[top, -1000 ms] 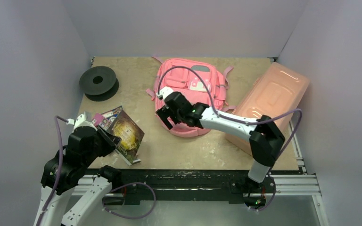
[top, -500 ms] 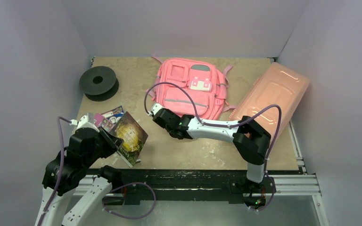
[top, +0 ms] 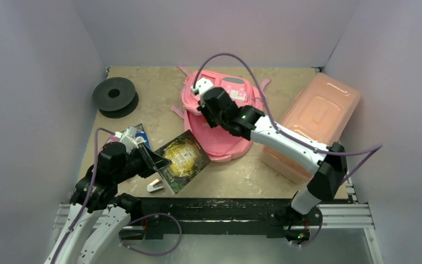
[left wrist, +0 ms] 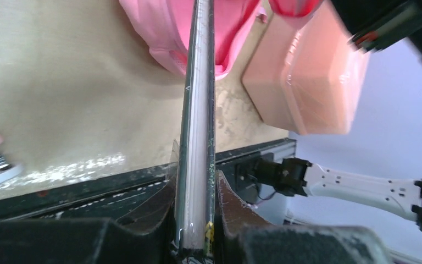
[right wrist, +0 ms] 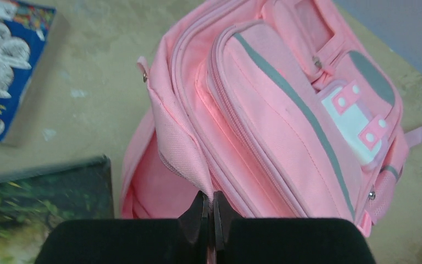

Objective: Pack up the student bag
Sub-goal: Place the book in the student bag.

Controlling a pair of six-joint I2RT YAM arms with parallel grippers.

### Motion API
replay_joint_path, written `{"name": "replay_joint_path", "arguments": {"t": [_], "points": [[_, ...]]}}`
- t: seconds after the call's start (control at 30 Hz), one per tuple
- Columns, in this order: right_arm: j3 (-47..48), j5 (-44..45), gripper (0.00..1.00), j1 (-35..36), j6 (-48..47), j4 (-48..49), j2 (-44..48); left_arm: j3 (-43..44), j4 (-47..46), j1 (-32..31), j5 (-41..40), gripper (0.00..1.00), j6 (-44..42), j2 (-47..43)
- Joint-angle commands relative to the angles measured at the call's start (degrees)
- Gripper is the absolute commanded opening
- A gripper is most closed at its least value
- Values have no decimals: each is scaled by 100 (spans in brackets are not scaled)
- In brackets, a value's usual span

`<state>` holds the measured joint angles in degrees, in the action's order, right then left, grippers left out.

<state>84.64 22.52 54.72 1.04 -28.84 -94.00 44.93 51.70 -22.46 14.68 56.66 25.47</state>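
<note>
Lifting the flap of the student bag (right wrist: 286, 126), the right hand (right wrist: 209, 206) has risen from the bag's near edge, pinched tight on the fabric; the main compartment now gapes, showing only pink lining. The left hand (left wrist: 196, 190), clamped on the book (top: 182, 161), has carried it from lower left to just beside that mouth. Bag lies upper centre on the tabletop (top: 154, 93); insertion looks imminent.

With my right gripper (right wrist: 209, 202) pinching the flap of the student bag (top: 226, 144) up, the mouth gapes straight at the book (top: 182, 160) in my left gripper (top: 153, 159), so that lane's open, but my own right arm (top: 286, 144) hangs over the bag and the salmon plastic box (top: 316, 126) crowds its right side.
</note>
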Motion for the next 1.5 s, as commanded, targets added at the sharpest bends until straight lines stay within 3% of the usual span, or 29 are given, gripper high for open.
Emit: {"name": "replay_joint_path", "arguments": {"t": [0.0,0.23,0.4,0.53,0.8,1.03,1.2,1.27,1.4,1.47], "points": [[675,-1200,0,-354,298,39,379,-353,-2025,31,1060,0,814,29],[955,-1296,0,-383,663,29,404,-918,-3130,31,1127,0,1501,108],[1621,-1598,0,-383,1026,-58,226,-2136,-5735,23,863,0,2968,698],[1970,-1631,0,-383,1173,-124,72,-2158,-6332,-1,210,0,3103,1506],[1886,-1693,0,-383,1296,-119,74,-1832,-8372,-448,-880,0,3193,3246],[1663,-1988,0,-378,1364,43,110,-650,-7871,-688,-1831,0,3015,5005],[1473,-1860,0,-387,1278,129,127,316,-6368,-688,-2125,2,3382,5865],[1424,-1738,0,-392,1243,125,111,518,-5929,-702,-2207,12,3551,5963],[1337,-1633,0,-441,1174,157,45,999,-4558,-696,-2087,44,3527,5969],[1271,-1635,0,-482,1142,208,11,1132,-4031,-698,-1901,54,3453,5913]]}}
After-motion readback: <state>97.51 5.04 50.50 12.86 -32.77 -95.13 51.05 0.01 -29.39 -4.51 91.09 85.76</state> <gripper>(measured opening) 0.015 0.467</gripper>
